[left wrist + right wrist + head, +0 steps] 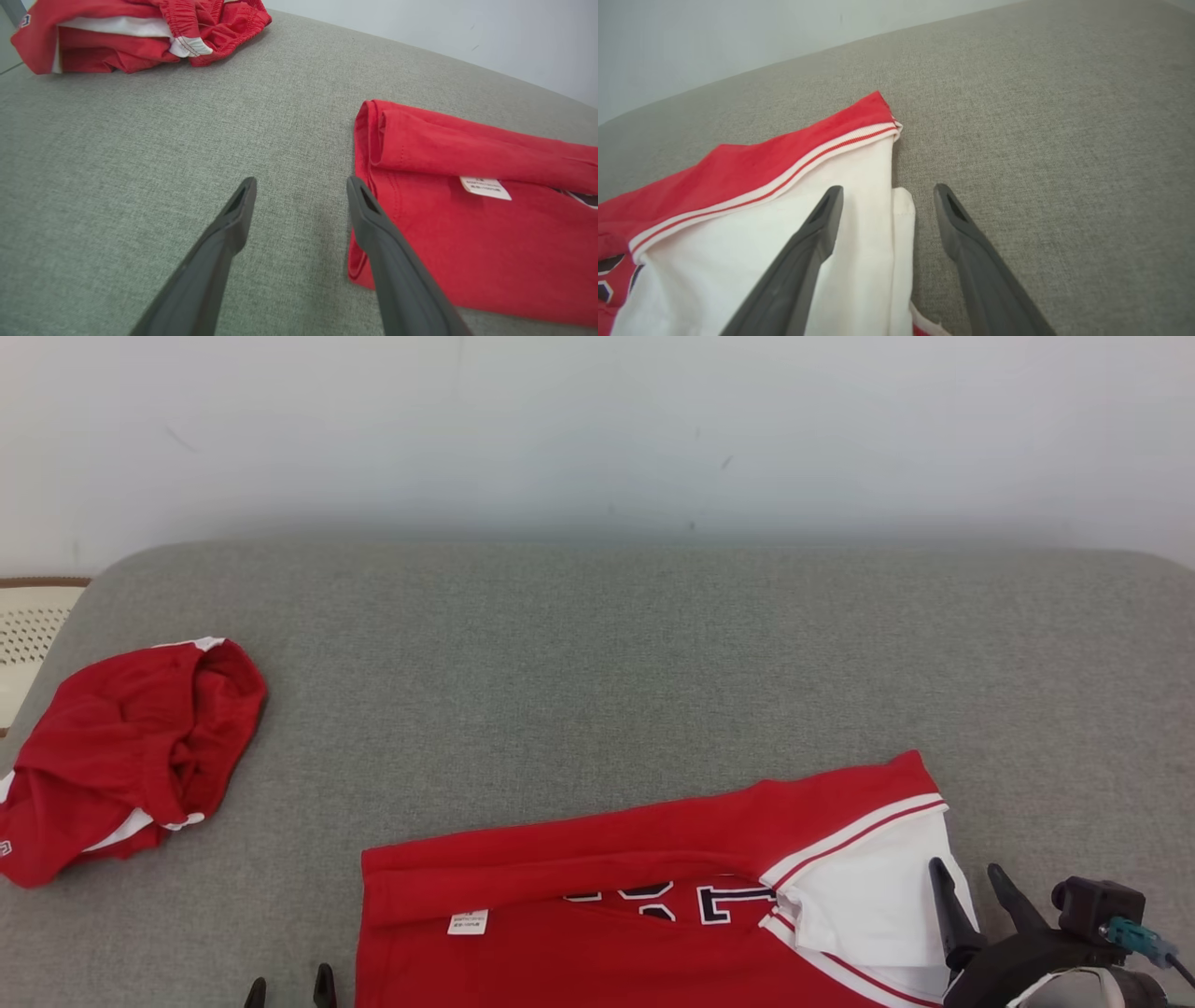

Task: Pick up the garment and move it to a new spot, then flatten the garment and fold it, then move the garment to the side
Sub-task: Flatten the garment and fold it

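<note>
Jersey (607,896) is lying folded on the grey surface (597,663) before you. Your left tool (301,183) is hovering, fingers apart, beside its red edge. Your right tool (888,188), also spread and empty, is hanging over the white sleeve (761,242).

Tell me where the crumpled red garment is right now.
In the head view, the crumpled red garment lies at the left edge of the grey surface, apart from the folded red shirt near the bottom right.

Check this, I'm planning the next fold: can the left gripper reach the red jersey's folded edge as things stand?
Probably yes: the left gripper is open beside the jersey, with nothing lying between them.
</note>
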{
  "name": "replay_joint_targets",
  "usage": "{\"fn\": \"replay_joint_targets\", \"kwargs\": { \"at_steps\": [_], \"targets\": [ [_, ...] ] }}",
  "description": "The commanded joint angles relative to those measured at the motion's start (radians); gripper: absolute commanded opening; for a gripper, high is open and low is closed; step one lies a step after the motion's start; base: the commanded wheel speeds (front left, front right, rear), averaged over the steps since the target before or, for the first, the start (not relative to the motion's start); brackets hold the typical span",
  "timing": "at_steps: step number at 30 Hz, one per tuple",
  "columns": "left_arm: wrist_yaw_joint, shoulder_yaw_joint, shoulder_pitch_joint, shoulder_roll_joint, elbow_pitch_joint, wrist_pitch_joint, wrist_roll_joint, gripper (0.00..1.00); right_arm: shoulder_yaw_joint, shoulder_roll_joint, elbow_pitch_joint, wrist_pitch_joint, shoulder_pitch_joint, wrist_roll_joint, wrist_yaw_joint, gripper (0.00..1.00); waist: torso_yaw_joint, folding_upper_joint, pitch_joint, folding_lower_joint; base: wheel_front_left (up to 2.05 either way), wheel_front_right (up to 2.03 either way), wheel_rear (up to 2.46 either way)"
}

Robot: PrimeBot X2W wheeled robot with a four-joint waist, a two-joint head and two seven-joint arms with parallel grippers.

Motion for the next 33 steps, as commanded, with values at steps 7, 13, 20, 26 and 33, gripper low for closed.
{"fn": "replay_joint_targets", "kwargs": {
  "at_steps": [7,13,20,26,33],
  "targets": [
    [0.002,-0.009,-0.001,0.0,-0.008,-0.001,-0.009,1.0,-0.042,0.05,0.103,-0.005,-0.028,-0.044,-0.001,1.0,0.019,0.0,0.021,0.0001,0.0,0.0,0.0],
    [-0.007,0.001,-0.02,0.0,-0.012,-0.001,0.014,1.0,0.016,0.093,0.152,-0.001,-0.037,0.003,0.0,1.0,0.031,0.0,0.028,0.0001,0.0,0.0,0.0],
    [-0.012,-0.002,-0.017,0.0,-0.015,-0.001,0.018,1.0,0.114,0.103,0.145,0.005,-0.045,0.071,0.001,1.0,0.04,0.0,0.028,0.0001,0.0,0.0,0.0],
    [-0.011,-0.006,-0.006,0.0,-0.016,-0.001,0.011,1.0,0.216,0.084,0.14,0.025,-0.05,0.141,0.002,1.0,0.041,0.0,0.033,0.0001,0.0,0.0,0.0],
    [-0.018,-0.015,-0.011,0.0,-0.018,-0.001,0.006,1.0,0.243,0.051,0.171,0.014,-0.093,0.197,0.001,0.0,0.041,0.0,0.038,0.0001,0.0,0.0,0.0]
  ]
}}
